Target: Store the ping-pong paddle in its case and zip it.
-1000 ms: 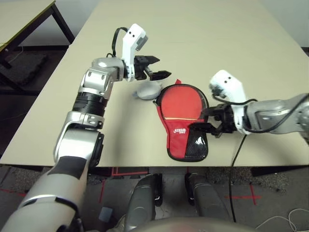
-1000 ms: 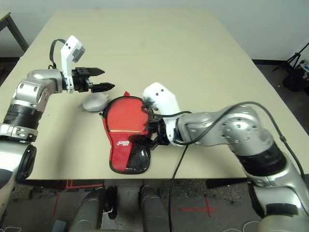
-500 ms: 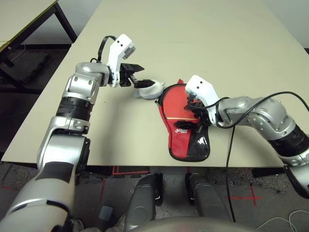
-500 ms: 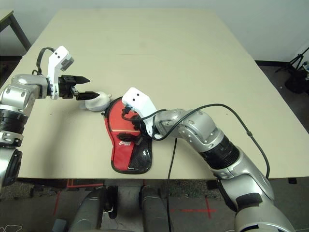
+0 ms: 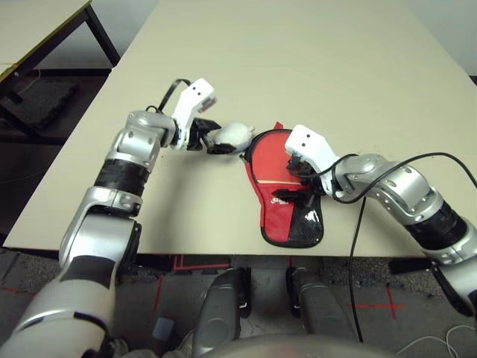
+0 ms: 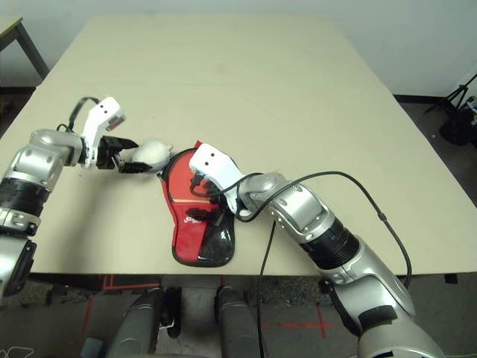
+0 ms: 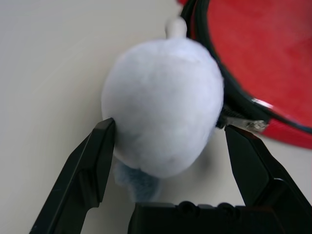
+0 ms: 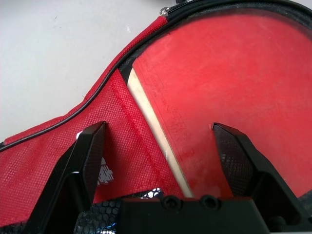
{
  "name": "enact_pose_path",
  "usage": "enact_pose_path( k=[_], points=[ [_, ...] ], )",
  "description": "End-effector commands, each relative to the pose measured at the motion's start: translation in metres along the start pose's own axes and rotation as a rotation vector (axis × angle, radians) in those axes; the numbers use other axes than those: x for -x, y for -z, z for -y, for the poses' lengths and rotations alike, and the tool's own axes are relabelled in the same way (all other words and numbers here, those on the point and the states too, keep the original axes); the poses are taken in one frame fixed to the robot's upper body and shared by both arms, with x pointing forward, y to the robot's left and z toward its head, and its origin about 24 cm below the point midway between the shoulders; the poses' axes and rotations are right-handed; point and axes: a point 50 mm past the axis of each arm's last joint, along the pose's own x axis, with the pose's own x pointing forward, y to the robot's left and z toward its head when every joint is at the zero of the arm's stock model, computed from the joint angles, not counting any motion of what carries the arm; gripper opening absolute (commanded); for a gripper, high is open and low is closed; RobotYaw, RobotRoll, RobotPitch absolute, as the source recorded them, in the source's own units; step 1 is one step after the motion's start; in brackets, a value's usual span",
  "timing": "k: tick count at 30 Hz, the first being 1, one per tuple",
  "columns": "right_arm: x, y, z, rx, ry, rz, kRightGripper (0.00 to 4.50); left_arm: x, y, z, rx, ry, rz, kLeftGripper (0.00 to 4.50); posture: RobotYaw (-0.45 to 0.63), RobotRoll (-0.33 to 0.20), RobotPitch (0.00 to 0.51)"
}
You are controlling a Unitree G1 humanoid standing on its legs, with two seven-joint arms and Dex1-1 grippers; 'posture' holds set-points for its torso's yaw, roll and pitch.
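Note:
The case (image 5: 277,218), red and black with a white logo, lies open on the table near its front edge. Inside it lies the ping-pong paddle (image 8: 234,73), its red face and a light wood strip showing past the black zipper edge. My right gripper (image 8: 158,127) hovers open just above the case's middle, one finger over the red fabric and one over the paddle face. My left gripper (image 7: 168,126) is open and low on the table, its fingers on either side of a small white soft wad (image 7: 163,107) that sits against the case's round end.
The beige table (image 5: 335,67) stretches far behind the case. A black cable (image 5: 361,246) hangs from my right arm over the table's front edge. Another table (image 5: 37,22) stands at the far left, across a gap of floor.
My left gripper has dropped and slid in around the white wad. My right gripper has swung from the case's right edge to over its middle. Both stayed open.

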Motion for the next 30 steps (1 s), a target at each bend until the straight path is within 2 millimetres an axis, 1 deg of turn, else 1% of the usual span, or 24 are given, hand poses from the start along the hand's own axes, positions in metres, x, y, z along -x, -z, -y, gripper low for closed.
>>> enact_pose_path(
  k=[1,7,10,11,16,19,21,23,25,30],
  points=[
    [-0.002,0.01,0.002,-0.024,0.005,-0.036,4.48,-0.007,-0.001,-0.001,-0.018,-0.014,-0.028,4.5,-0.01,0.0,0.161],
    [-0.003,0.01,0.002,-0.013,0.0,-0.04,4.48,-0.013,-0.002,-0.001,-0.045,-0.016,-0.051,4.5,-0.01,0.0,0.169],
    [-0.004,0.01,0.003,-0.01,0.0,-0.038,4.5,-0.016,-0.002,0.0,-0.062,-0.009,-0.061,3.88,-0.01,0.0,0.172],
    [-0.005,0.01,0.002,-0.005,-0.001,-0.038,4.5,-0.017,-0.003,0.0,-0.064,-0.005,-0.059,3.51,-0.01,0.0,0.176],
    [-0.007,0.012,0.002,0.009,-0.003,-0.041,4.5,-0.023,-0.011,0.003,-0.103,0.023,-0.057,2.05,0.0,0.0,0.183],
    [-0.008,0.014,0.002,0.029,-0.002,-0.051,4.5,-0.024,-0.017,0.001,-0.117,0.003,-0.053,1.09,0.0,0.0,0.189],
    [-0.008,0.014,0.001,0.031,-0.004,-0.05,4.5,-0.025,-0.022,-0.003,-0.12,-0.033,-0.042,0.61,0.0,0.0,0.193],
    [-0.009,0.013,0.001,0.032,-0.006,-0.049,4.5,-0.027,-0.03,-0.007,-0.134,-0.08,-0.024,0.26,0.0,0.0,0.196],
    [-0.009,0.013,0.001,0.032,-0.008,-0.048,4.5,-0.03,-0.035,-0.008,-0.152,-0.103,-0.002,0.13,0.0,0.0,0.199],
    [-0.01,0.014,0.0,0.031,-0.011,-0.047,4.5,-0.043,-0.047,-0.005,-0.17,-0.173,0.058,0.13,0.0,0.0,0.205]
  ],
)
